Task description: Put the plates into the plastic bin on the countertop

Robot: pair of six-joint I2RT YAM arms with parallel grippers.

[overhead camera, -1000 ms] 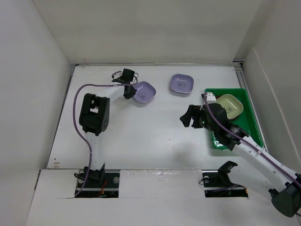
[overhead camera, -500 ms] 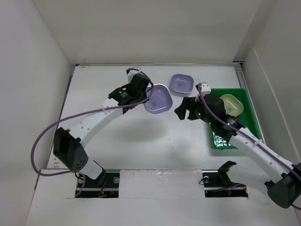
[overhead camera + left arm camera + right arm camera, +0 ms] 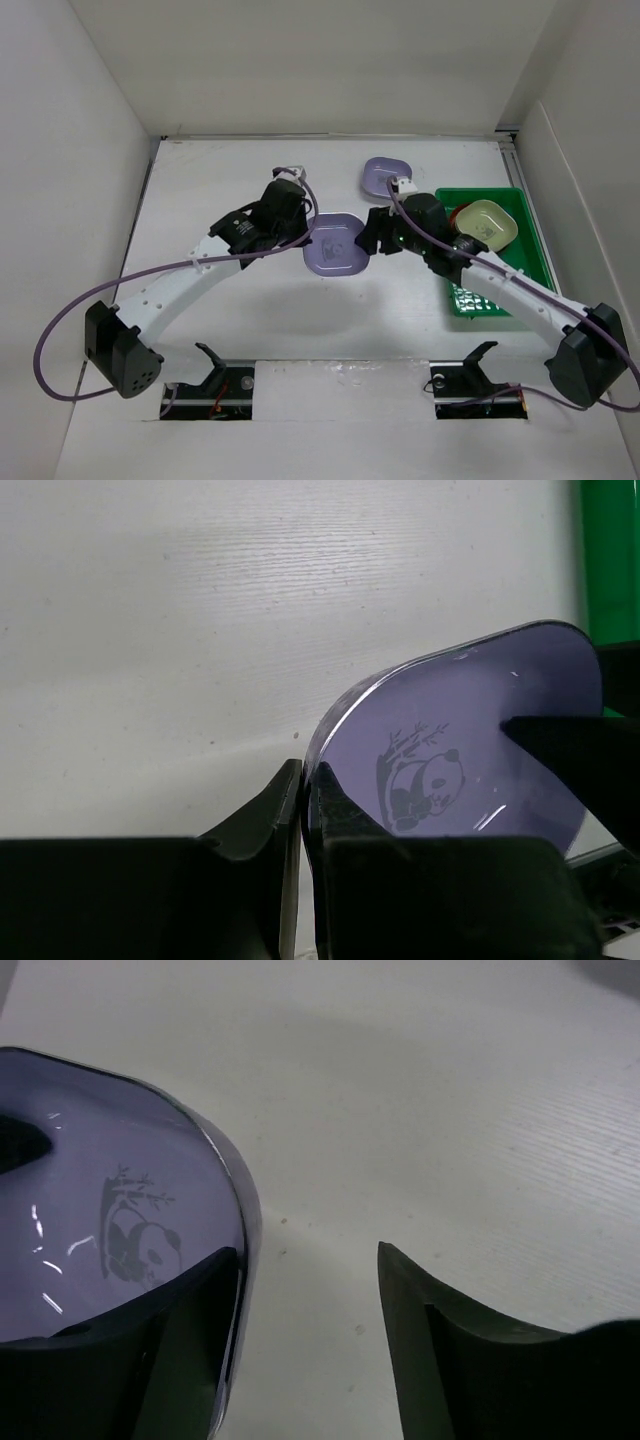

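Pinching the lavender dish point(image 3: 335, 243) by its rim, left claw point(image 3: 303, 780) faces right claw point(image 3: 305, 1255), spread apart astride it.

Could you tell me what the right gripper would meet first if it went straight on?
Probably the rim of the lavender dish held by the left gripper; it lies just ahead of the right gripper, though depth is unclear.

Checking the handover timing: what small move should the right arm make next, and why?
Probably close the right tool on the lavender dish. Its open jaws straddle the dish's rim, while the left tool is shut on the opposite edge.
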